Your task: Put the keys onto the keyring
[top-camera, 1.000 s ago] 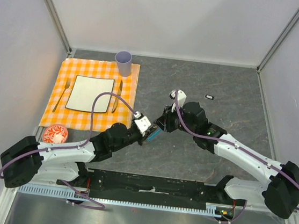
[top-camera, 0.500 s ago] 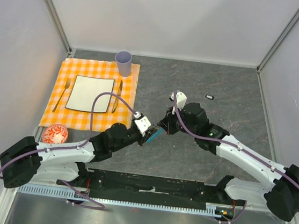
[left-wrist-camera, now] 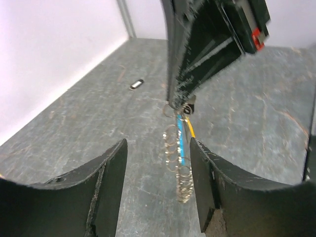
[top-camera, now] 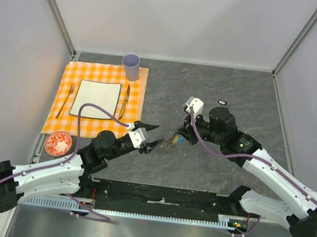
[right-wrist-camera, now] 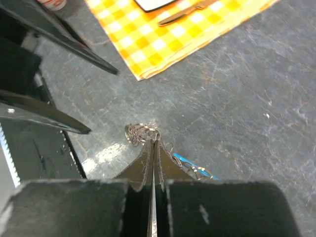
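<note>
The keyring (top-camera: 170, 138), a grey chain loop with a blue section, hangs from my right gripper (top-camera: 178, 137), which is shut on its top. In the left wrist view the keyring (left-wrist-camera: 180, 163) dangles between my open left fingers, touching neither, and a yellow-orange key (left-wrist-camera: 189, 129) hangs beside the blue section. In the right wrist view the shut right gripper (right-wrist-camera: 152, 143) pinches the chain (right-wrist-camera: 139, 132). My left gripper (top-camera: 149, 136) is open and empty, just left of the keyring. A black key with a white centre (top-camera: 222, 102) lies on the table at the far right, also seen in the left wrist view (left-wrist-camera: 137, 84).
An orange checked placemat (top-camera: 140, 76) at the left holds a white plate (top-camera: 95, 99), a fork (top-camera: 66, 101) and a knife (top-camera: 124, 101). A purple cup (top-camera: 130, 67) stands at its far edge. A small red-and-white dish (top-camera: 58, 141) sits near the left arm.
My left gripper has opened, let go of the keyring and risen. My right gripper has shifted slightly right and closed on the keyring.
</note>
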You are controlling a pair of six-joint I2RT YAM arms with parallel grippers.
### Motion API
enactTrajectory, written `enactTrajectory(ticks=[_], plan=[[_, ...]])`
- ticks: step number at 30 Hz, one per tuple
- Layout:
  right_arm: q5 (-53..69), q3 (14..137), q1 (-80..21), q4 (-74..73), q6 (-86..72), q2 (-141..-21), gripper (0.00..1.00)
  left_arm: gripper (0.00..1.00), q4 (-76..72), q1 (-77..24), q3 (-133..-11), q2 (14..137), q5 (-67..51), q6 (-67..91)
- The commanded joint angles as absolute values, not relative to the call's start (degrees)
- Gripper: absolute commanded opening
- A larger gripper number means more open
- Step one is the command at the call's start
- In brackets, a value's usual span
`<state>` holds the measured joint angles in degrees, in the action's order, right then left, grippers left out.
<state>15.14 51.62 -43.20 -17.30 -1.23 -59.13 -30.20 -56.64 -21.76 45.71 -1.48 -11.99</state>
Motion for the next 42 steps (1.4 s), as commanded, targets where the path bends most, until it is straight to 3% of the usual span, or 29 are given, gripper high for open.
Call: enactTrajectory(ticks=[1,12,27,29,31,36,38,39,42], plan=[[25.8,55.8,-43.2,-17.4,7.4,-57.2,0.0,0.61,-25.6,-56.1,-26.0,47.8,-12.6,-17.7],[35.9,58.1,-43.2,-25.6,16.1,-57.7,0.0,0.59,-19.8,-55.9,-31.6,51.7,-22.3,-22.6],[37.7,59.0,-43.2,-27.8,19.0,-58.8,0.0,0.24,-14.2,-55.8,-36.6,57.1,-26.6,-23.4],[37.7,59.0,-43.2,-27.9,19.1,-58.8,0.0,0.16,-13.5,-55.8,-36.7,57.2,-26.6,-23.4],[37.5,58.9,-43.2,-28.1,19.3,-58.9,0.0,0.02,-13.2,-55.8,-36.9,57.2,-26.5,-23.4],[35.6,58.4,-43.2,-27.9,18.5,-57.9,0.01,0.02,-13.7,-55.8,-36.4,56.1,-24.5,-22.7],[32.8,57.4,-43.2,-25.8,16.2,-57.0,0.11,0.02,-14.9,-55.8,-35.6,55.6,-21.6,-21.2],[31.8,56.9,-43.1,-24.9,15.5,-55.4,0.25,0.02,-16.2,-55.8,-35.3,55.5,-20.4,-20.6],[27.0,54.1,-43.2,-21.0,12.7,-51.5,0.35,0.02,-20.6,-55.8,-34.1,54.9,-15.7,-16.0]])
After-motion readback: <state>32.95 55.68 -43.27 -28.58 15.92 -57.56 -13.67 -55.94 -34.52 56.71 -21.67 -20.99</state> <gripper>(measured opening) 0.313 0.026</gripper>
